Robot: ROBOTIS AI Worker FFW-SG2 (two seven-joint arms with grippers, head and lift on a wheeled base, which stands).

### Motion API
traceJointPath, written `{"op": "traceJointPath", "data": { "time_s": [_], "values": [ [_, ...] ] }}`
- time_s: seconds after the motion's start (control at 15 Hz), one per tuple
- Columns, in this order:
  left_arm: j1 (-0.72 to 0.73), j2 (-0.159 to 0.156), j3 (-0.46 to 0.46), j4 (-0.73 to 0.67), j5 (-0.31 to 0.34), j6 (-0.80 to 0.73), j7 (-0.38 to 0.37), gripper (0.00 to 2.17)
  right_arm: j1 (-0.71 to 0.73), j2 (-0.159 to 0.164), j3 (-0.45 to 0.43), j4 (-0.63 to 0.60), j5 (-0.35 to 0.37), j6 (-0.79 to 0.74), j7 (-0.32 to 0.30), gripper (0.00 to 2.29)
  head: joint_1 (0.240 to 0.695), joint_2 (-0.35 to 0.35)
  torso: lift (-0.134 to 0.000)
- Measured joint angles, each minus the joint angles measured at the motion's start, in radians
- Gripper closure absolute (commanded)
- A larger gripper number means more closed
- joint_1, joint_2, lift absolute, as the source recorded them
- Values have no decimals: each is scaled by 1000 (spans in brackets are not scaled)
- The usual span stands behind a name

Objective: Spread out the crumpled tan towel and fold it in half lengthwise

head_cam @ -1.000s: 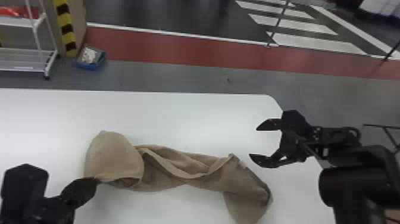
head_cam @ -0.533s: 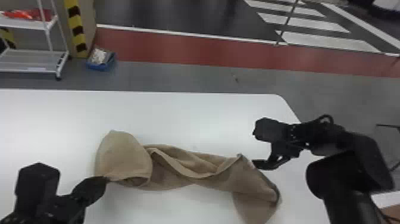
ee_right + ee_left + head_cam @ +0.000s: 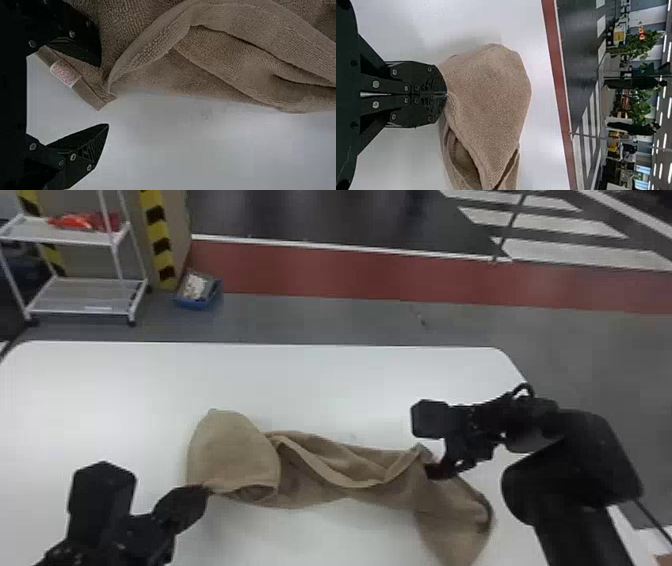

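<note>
Since the earlier frames, the right hand (image 3: pixel 429 450) is moving in over the towel (image 3: pixel 235 455). Across the white bench (image 3: pixel 350 390), the towel is lying bunched and twisted; the left hand (image 3: pixel 205 489) is pinching its edge, the right is gaping, one finger over cloth, its other apart, a small label (image 3: pixel 65 73) peeking out between

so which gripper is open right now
The right gripper: its fingers stand apart by the towel's tagged corner, while the left gripper is shut on the towel's other end.
</note>
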Motion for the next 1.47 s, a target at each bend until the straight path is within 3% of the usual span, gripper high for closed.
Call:
{"op": "traceJointPath", "data": {
  "time_s": [0.8, 0.93, 1.13, 1.33, 1.47],
  "values": [
    [13, 0, 0, -10, -2, -12, -1, 1254, -20, 12, 1, 27, 3, 56, 0, 508, 695, -174, -125],
    [18, 0, 1, -14, -1, -19, -3, 1254, -25, 15, 1, 37, 8, 69, 0, 795, 695, -176, -125],
    [22, 0, 1, -19, 0, -22, -5, 1254, -27, 19, -4, 42, 12, 74, 0, 799, 695, -179, -125],
    [25, 0, 1, -22, 0, -24, -5, 1254, -22, 21, -15, 43, 8, 79, 0, 1301, 695, -184, -125],
    [27, 0, 2, -24, 0, -24, -5, 1254, -16, 22, -30, 38, -7, 82, 0, 1301, 695, -187, -125]
  ]
}}
